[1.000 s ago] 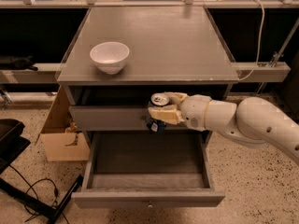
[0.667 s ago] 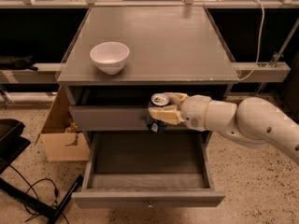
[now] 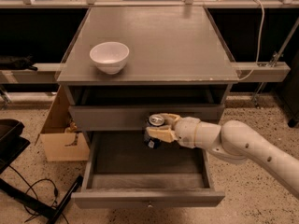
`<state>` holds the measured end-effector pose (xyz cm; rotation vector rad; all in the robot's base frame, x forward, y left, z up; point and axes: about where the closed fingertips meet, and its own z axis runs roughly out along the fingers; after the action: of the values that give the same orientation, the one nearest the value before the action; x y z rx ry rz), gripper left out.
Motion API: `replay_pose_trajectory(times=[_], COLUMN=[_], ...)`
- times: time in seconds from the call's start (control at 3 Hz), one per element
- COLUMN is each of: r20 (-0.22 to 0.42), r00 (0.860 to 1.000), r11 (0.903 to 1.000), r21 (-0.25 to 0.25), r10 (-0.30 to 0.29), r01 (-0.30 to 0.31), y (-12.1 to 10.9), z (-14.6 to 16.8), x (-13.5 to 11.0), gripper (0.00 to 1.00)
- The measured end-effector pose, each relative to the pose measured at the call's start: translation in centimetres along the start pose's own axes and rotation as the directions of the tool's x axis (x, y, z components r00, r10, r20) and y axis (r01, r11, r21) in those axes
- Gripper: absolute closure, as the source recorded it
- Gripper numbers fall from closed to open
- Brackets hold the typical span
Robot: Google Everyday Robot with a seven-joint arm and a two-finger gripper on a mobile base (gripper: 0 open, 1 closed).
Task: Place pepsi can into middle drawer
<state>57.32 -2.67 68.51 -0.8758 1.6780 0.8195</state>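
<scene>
The white arm reaches in from the right, gripper jaws clamped on the pepsi can.

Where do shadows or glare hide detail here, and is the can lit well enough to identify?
Camera view: overhead light evenly covers the cabinet top, with mild sheen; the white bowl is bright, not washed out. The recess under the top is near black. The middle drawer's floor is dim. The pincer, above that drawer's rear, grips the pepsi can: silver top lit, blue body shadowed.

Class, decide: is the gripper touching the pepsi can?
Touching. The camera view shows the gripper clamped on the pepsi can, holding it above the open middle drawer.
</scene>
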Motion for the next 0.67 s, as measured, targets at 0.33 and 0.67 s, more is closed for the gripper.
replay_pose_trajectory(times=[0.33,0.67], r20=[0.012,-0.001], r00=[0.999,0.999], r11=[0.9990,0.9973], r21=[-0.034,-0.050], r10=[-0.030,-0.054], r01=[0.031,0.053], y=[-1.0,-1.4], z=[1.4,1.3], x=[8.4,13.2], gripper=[1.00,1.00])
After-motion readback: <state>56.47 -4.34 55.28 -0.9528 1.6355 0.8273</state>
